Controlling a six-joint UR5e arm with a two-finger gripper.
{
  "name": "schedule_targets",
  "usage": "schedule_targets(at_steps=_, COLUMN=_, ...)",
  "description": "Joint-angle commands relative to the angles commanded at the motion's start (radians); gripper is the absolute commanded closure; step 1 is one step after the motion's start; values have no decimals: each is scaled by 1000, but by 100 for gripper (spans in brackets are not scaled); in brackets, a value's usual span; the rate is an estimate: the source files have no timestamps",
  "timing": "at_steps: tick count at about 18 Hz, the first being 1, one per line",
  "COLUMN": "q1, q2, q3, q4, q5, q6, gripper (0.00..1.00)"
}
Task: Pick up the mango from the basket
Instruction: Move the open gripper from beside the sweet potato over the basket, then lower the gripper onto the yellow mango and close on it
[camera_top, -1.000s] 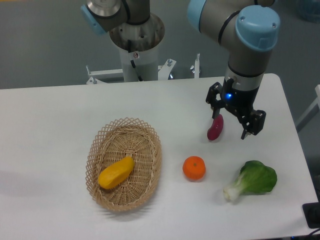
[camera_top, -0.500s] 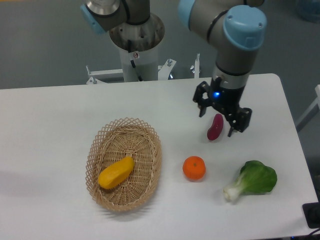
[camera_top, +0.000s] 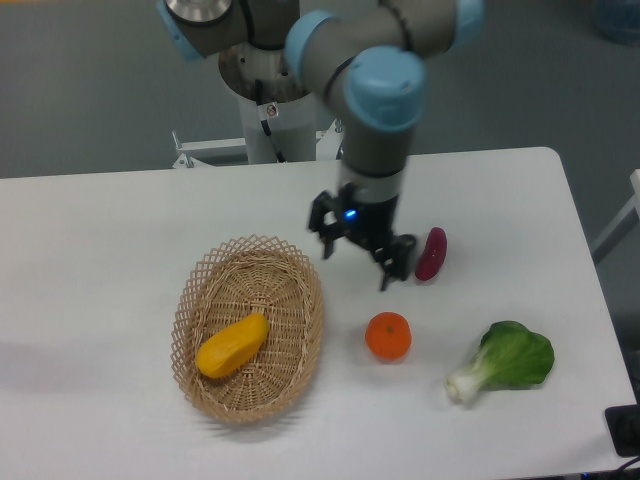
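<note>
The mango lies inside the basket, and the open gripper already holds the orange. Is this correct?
Not quite. In the camera view the open gripper holds nothing; it hangs above the table, and the orange sits untouched on the table below it. The mango does lie inside the basket.

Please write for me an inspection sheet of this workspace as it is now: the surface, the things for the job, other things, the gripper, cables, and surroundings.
Surface: white table, bare apart from the items below.
Job's things: mango lies inside the basket, toward its near left side; basket stands on the table's left half.
Clutter: orange right of the basket; purple vegetable behind the orange; leafy green at the near right.
Grippers: gripper hangs between basket and purple vegetable, jaws apart, holding nothing.
Cables: a black cable at the lower right corner.
Surroundings: robot base behind the table's far edge; grey floor beyond; a dark object at the lower right corner, unclear what.
</note>
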Motion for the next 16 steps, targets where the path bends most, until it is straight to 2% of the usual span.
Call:
schedule_targets(at_steps=4, q1=-89, q2=-78, q3=17, q4=68, q5=26, q6=-61, gripper=0)
schedule_targets(at_steps=7, q1=-140, q2=-97, q3=18, q4=78, q5=57, q6=-60, gripper=0)
schedule_targets(at_steps=16, q1=-215, q2=-180, q3=37, q4=94, q5=87, q6=-28, gripper=0)
